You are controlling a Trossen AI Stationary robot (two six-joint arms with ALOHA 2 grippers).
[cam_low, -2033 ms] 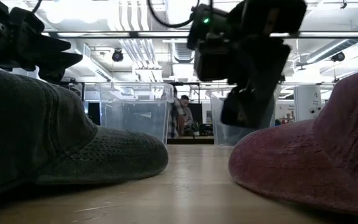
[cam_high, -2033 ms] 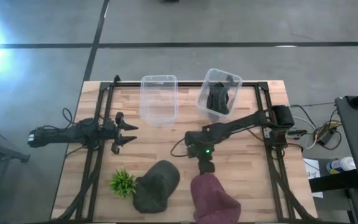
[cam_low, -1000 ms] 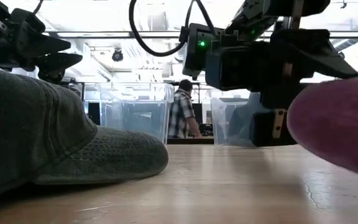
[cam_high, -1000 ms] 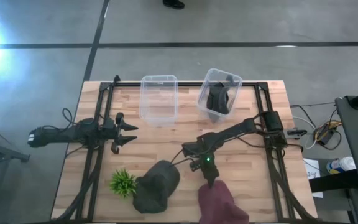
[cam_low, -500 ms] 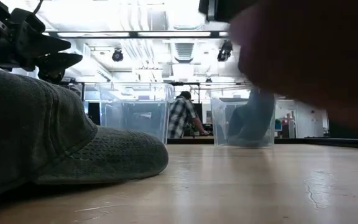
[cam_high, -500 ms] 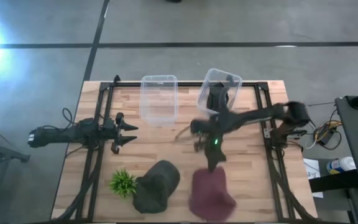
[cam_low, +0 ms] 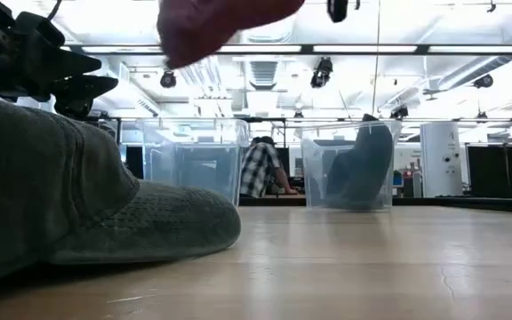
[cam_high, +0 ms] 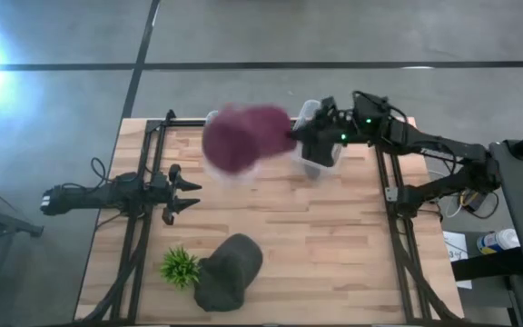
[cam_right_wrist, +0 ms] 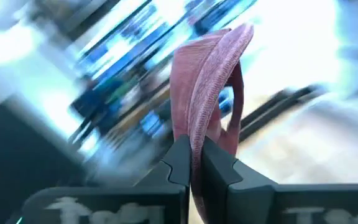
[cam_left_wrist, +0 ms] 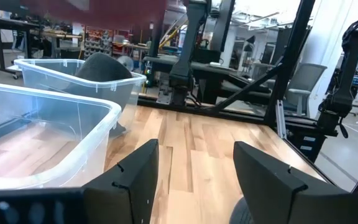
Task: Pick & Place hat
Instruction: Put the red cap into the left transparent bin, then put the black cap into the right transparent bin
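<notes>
A maroon hat (cam_high: 241, 136) hangs in the air over the left clear bin (cam_high: 231, 162) at the table's far side, and shows at the top of the low view (cam_low: 216, 22). My right gripper (cam_high: 295, 139) is shut on it, reaching in from the right. A dark grey hat (cam_high: 230, 271) lies on the table near the front edge. The right clear bin (cam_high: 309, 154) holds a dark hat (cam_low: 361, 164). My left gripper (cam_high: 196, 195) waits open over the left half of the table, holding nothing. My right gripper pinches an edge of the maroon hat (cam_right_wrist: 199, 132) between its two fingers; whether it is brim or rim I cannot tell. The fingers run about level and point toward the table's left. The hat juts out beyond them, lifted clear of table and bins.
A small green plant (cam_high: 180, 266) stands left of the grey hat. Dark frame rails (cam_high: 134, 245) run along both sides of the table. A person (cam_low: 259, 169) shows in the room beyond the bins. Bare wood (cam_high: 334, 236) lies in the middle and near right.
My right gripper has risen from the table's near edge and swung toward the far edge with the maroon hat. The hat has gone from lying on the table to hanging clear in the air over the left clear bin.
</notes>
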